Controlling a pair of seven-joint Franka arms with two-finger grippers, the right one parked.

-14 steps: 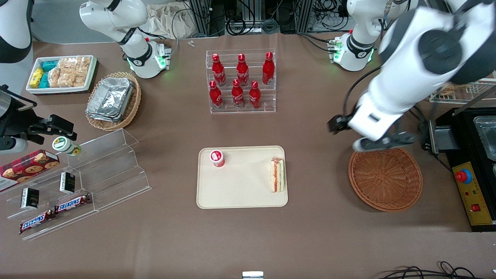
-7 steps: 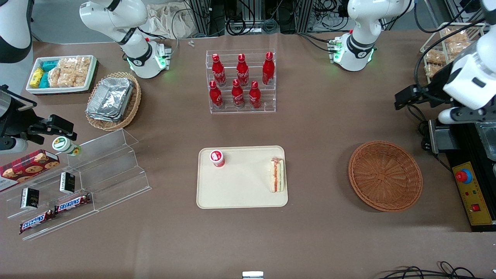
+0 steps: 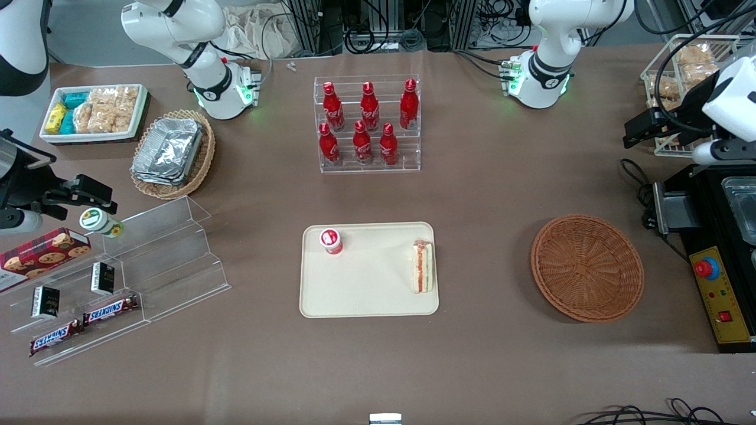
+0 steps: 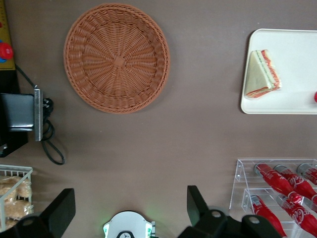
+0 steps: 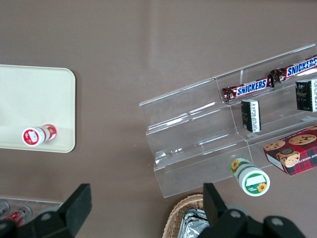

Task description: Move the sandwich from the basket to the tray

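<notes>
The sandwich point(image 3: 423, 267) shows white bread with red-orange and green stripes on a cream-beige tray point(image 3: 366, 295). The reddish-brown woven basket point(image 3: 587, 268) sits on a brown surface point(image 3: 484, 195). The black gripper point(image 4: 126, 210) hangs at two o'clock.

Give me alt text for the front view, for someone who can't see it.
The sandwich lies on the cream tray, beside a small red cup. The wicker basket sits apart on the brown table, and the open gripper hangs farther from the camera, toward the working arm's end.
</notes>
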